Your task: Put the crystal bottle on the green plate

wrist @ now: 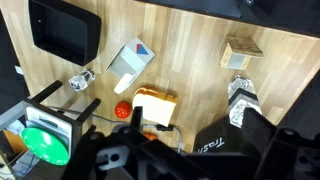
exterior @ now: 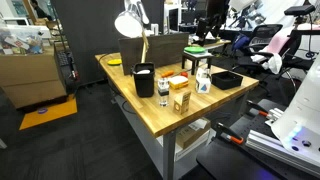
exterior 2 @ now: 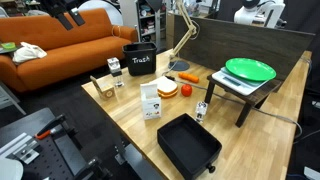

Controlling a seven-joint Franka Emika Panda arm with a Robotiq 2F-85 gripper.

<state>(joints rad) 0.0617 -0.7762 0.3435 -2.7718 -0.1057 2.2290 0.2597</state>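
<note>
The crystal bottle [exterior 2: 201, 108] is small and clear and stands on the wooden table between the milk carton and the black tray. It also shows in the wrist view [wrist: 82, 80]. The green plate [exterior 2: 250, 70] lies on a raised dark stand at the table's edge, and shows in the wrist view [wrist: 45, 141] and in an exterior view [exterior: 196, 47]. My gripper [wrist: 150, 160] shows as dark blurred parts at the bottom of the wrist view, high above the table and far from the bottle. Its fingers can be made out.
A black tray [exterior 2: 188, 145], a milk carton [exterior 2: 150, 100], toast [exterior 2: 167, 88], a tomato [exterior 2: 185, 91], a carrot [exterior 2: 190, 76], a black trash bin [exterior 2: 140, 60] and small boxes [exterior 2: 113, 66] stand on the table. A desk lamp [exterior: 130, 22] leans over it.
</note>
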